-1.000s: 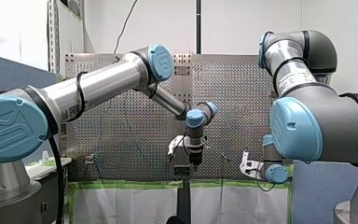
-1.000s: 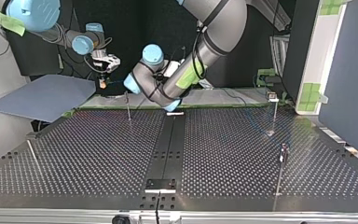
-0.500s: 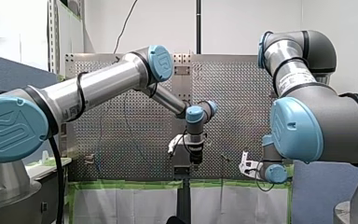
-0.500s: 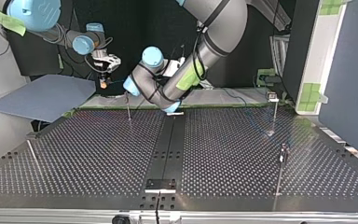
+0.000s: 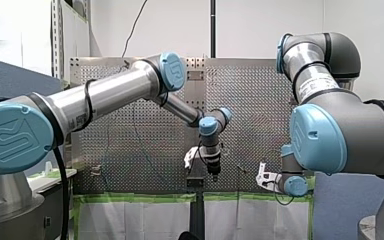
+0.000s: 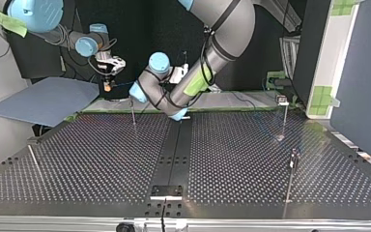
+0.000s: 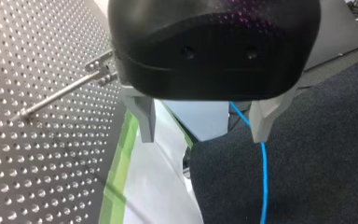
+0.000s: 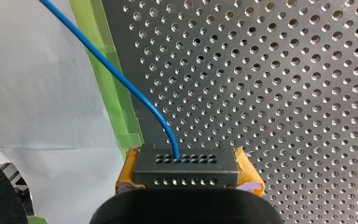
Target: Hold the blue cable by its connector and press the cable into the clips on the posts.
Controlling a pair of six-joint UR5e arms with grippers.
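Note:
In the right wrist view my right gripper (image 8: pixel 186 163) is shut on a dark perforated connector (image 8: pixel 186 170) between its yellow pads (image 8: pixel 129 170). The blue cable (image 8: pixel 121 79) leaves that connector over the perforated panel. In the left wrist view my left gripper (image 7: pixel 204 133) is open with nothing between its grey fingers (image 7: pixel 144 121). The blue cable (image 7: pixel 262 182) runs just beside one of them, over dark carpet. A thin post with a clip (image 7: pixel 100 70) lies to the gripper's side. The top view shows my right gripper (image 6: pixel 107 86) beyond the panel's far edge and my left gripper (image 6: pixel 180 115) at that edge.
Thin posts stand on the perforated panel (image 6: pixel 101 159): one at the far left (image 6: pixel 133 108), two at the right (image 6: pixel 284 116) (image 6: pixel 292 169), and a leaning rod (image 6: pixel 34 162) at the near left. Green tape (image 8: pixel 116 102) edges the panel. A blue board (image 6: pixel 48 99) lies beyond the far left corner.
My left arm's wrist has shifted a little and turned, carrying its open gripper slightly right and down in the front view. My right gripper has stayed put with the connector.

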